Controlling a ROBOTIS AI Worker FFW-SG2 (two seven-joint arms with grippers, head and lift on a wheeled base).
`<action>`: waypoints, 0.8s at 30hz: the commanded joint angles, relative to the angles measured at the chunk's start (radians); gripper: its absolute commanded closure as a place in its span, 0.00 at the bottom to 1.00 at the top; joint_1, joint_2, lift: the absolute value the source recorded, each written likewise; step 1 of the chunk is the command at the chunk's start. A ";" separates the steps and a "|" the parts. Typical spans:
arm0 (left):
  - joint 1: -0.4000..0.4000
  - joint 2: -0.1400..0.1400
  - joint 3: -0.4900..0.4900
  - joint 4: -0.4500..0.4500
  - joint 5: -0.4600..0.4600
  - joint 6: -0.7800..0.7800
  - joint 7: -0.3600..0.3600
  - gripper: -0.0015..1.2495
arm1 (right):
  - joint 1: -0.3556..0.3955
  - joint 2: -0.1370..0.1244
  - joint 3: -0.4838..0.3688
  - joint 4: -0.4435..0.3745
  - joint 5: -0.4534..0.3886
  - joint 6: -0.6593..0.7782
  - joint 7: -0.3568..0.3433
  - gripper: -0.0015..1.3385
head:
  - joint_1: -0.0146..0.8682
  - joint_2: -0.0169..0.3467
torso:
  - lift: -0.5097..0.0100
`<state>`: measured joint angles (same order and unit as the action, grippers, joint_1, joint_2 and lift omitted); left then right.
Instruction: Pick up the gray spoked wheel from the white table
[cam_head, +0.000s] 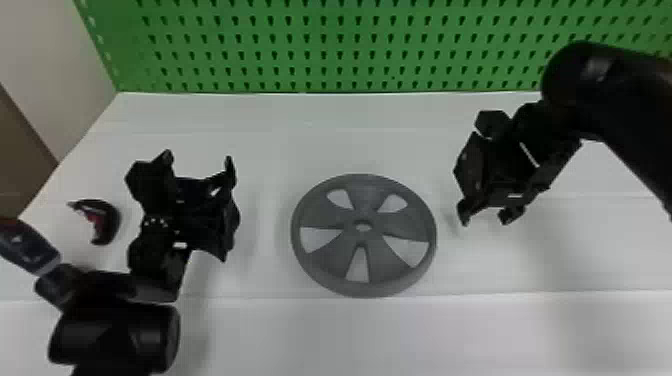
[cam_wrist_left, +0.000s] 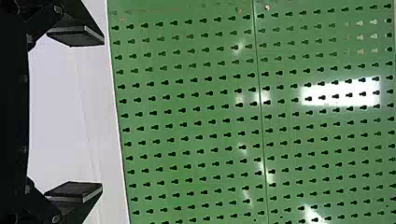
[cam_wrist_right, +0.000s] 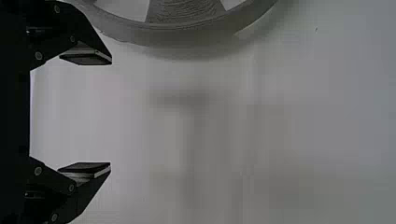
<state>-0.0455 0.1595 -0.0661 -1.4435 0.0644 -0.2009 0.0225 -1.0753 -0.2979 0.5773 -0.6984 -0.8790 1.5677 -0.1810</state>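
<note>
Bright glare patches the green perforated pegboard (cam_wrist_left: 254, 112) in the left wrist view; soft shadows lie on the flat white surface (cam_head: 310, 145) beside the gray spoked wheel (cam_head: 366, 202)

Gray 5-spoke wheel (cam_head: 364, 212), flat, on white table (cam_head: 280, 145)

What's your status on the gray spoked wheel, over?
Black left gripper open, empty. Black right gripper open, empty. Gray, round spoked wheel flat on white table, between them. Nothing seen lying on it.

Head view cuts right arm (cam_head: 620, 105) at three o'clock, left arm (cam_head: 115, 335) at eight, blurs red thing (cam_head: 111, 222) at nine; right wrist view cuts wheel (cam_wrist_right: 187, 35)
</note>
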 joint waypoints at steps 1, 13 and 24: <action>-0.002 0.000 -0.001 0.000 0.000 0.002 0.002 0.14 | -0.009 0.019 -0.037 0.019 0.011 -0.006 -0.009 0.34 | 0.93 0.17 | 0.79; -0.004 0.000 -0.003 0.000 0.002 0.003 0.008 0.14 | -0.028 0.054 0.010 0.025 -0.067 -0.031 -0.051 0.34 | 0.93 0.17 | 0.79; -0.004 0.000 -0.001 0.000 0.003 0.003 0.010 0.14 | -0.043 0.068 0.164 -0.012 -0.207 -0.052 -0.051 0.34 | 0.93 0.17 | 0.79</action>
<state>-0.0491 0.1595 -0.0664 -1.4435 0.0661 -0.1978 0.0311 -1.1138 -0.2334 0.6845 -0.6908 -1.0388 1.5237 -0.2316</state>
